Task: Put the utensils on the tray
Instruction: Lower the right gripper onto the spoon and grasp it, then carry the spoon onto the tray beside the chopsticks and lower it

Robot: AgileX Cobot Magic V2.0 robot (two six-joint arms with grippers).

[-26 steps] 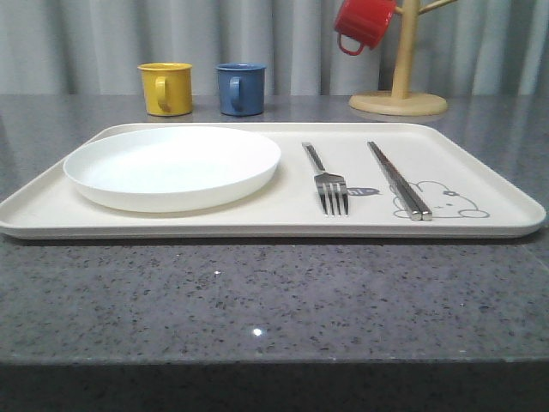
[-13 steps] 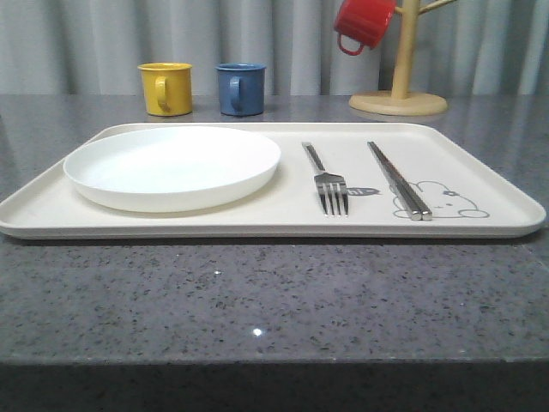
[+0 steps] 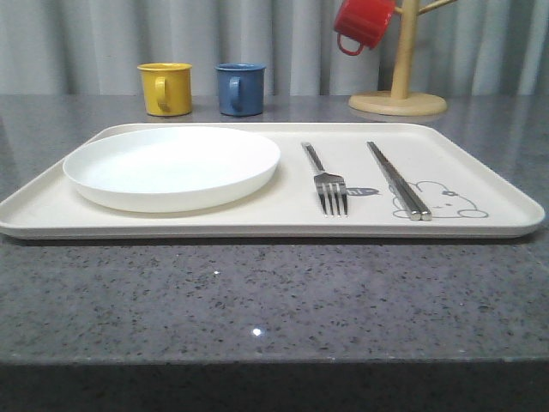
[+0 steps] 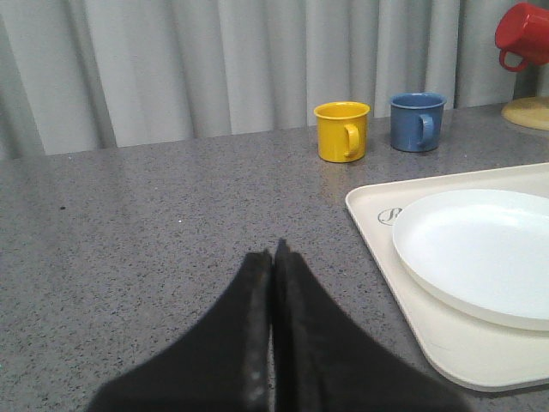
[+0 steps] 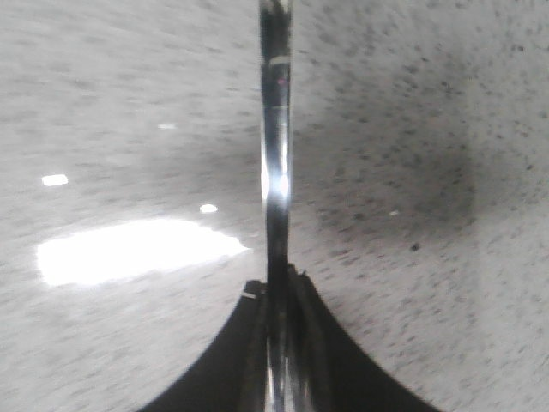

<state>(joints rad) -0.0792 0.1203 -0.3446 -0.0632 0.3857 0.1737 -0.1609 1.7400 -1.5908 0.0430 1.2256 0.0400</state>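
Observation:
The cream tray [image 3: 274,228] lies on the grey table. On it rest the round white plate [image 3: 171,167] at the left, the fork [image 3: 330,189] in the middle and the pair of chopsticks [image 3: 396,178] by the bunny drawing. My left gripper [image 4: 274,253] is shut and empty, low over bare table to the left of the tray [image 4: 377,225] and plate [image 4: 480,249]. My right gripper [image 5: 276,279] is shut on a slim shiny spoon handle [image 5: 275,154] above the grey tabletop; the handle's far end runs out of the frame.
A yellow mug [image 3: 165,87] and a blue mug [image 3: 240,88] stand behind the tray. A red mug [image 3: 364,23] hangs on a wooden mug stand [image 3: 399,101] at the back right. Grey curtains close off the back.

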